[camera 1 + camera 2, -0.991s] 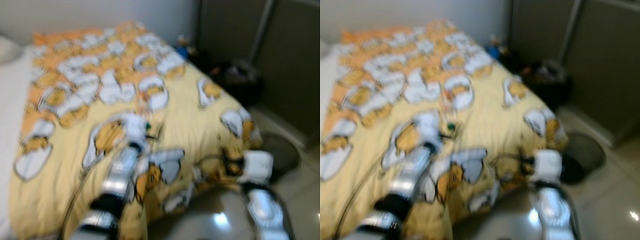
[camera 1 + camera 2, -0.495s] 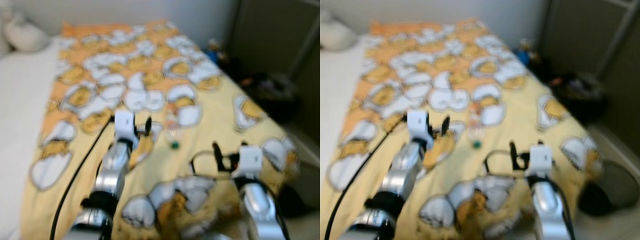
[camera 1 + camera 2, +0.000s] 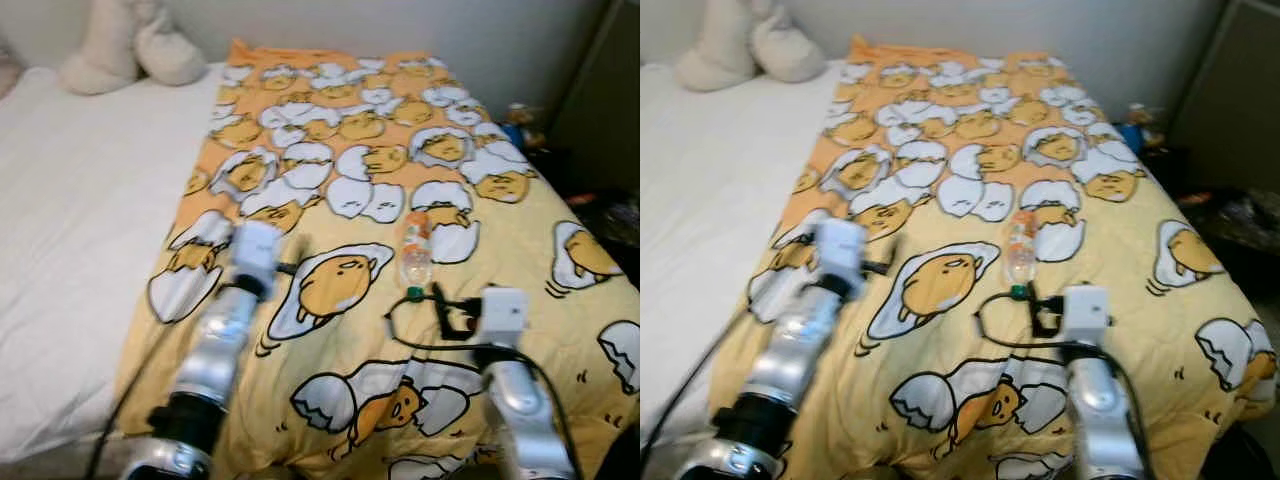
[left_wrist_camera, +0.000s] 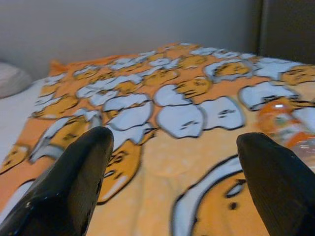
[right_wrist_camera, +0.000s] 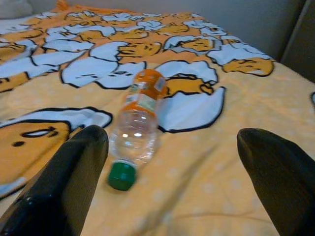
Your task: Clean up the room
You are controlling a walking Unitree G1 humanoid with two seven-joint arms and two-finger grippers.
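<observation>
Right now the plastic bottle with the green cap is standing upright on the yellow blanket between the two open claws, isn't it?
Not upright: the bottle lies on its side on the blanket, green cap toward the robot, as the right wrist view shows. The rest holds: left claw and right claw are open.

Bed [image 3: 70, 230], white sheet on left. Yellow-orange egg-print blanket [image 3: 330, 180] covers right side. Clear plastic bottle [image 3: 415, 250] lies on blanket, green cap nearest. Two cream pillows [image 3: 130, 45] far left.
</observation>
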